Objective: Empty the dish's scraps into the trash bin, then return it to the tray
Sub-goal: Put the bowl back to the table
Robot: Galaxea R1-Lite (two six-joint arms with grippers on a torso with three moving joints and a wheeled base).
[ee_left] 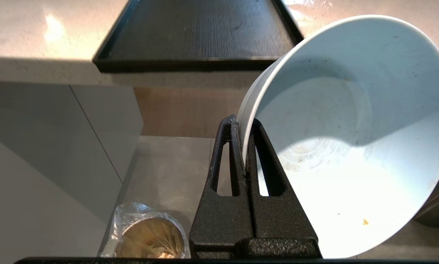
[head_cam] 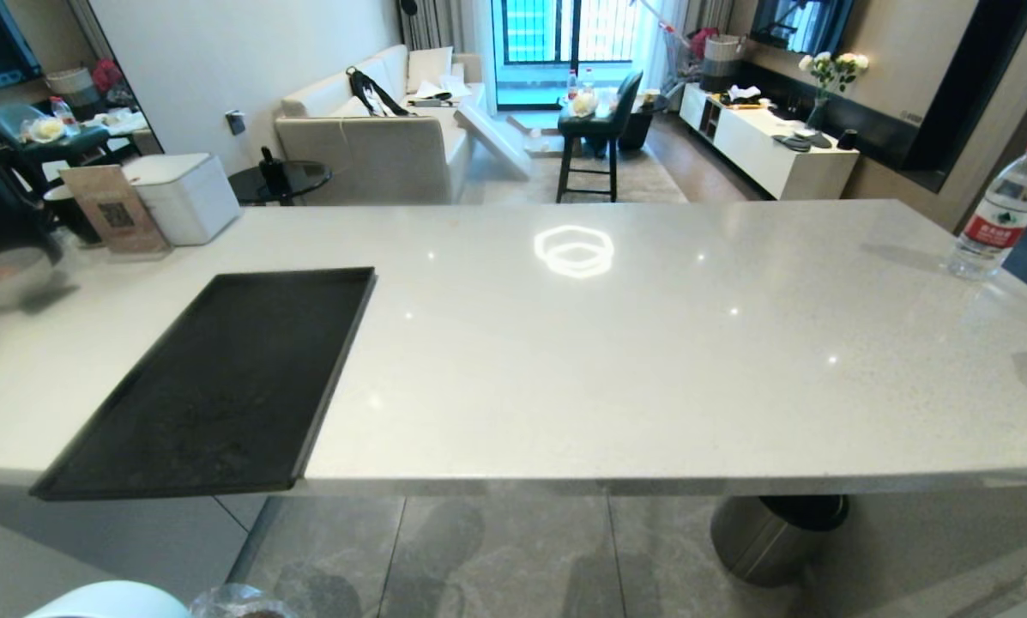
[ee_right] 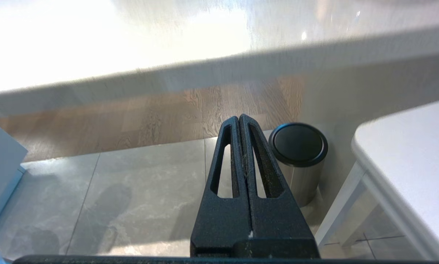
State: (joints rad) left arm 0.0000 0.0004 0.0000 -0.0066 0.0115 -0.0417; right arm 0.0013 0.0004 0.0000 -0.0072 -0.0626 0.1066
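Clamped on the dish (ee_left: 351, 135) rim, the left gripper (ee_left: 245, 146) held it tilted, nearly emptied, perhaps one crumb left. Scraps (ee_left: 157, 249) lay in the trash bin (ee_left: 149, 238) below. Returning it remained: the tray (head_cam: 221, 386) overhung the counter (head_cam: 650, 343) edge. Right gripper (ee_right: 240, 146) was closed, empty.

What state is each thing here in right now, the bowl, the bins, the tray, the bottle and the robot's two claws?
dish: tipped, nearly empty, one orange crumb left
left gripper: shut on the dish's rim
right gripper: shut, holding nothing
tray: flat on the counter, bare
trash bin: upright, bag-lined, scraps inside
dark bin: upright, lid on
water bottle: upright, capped
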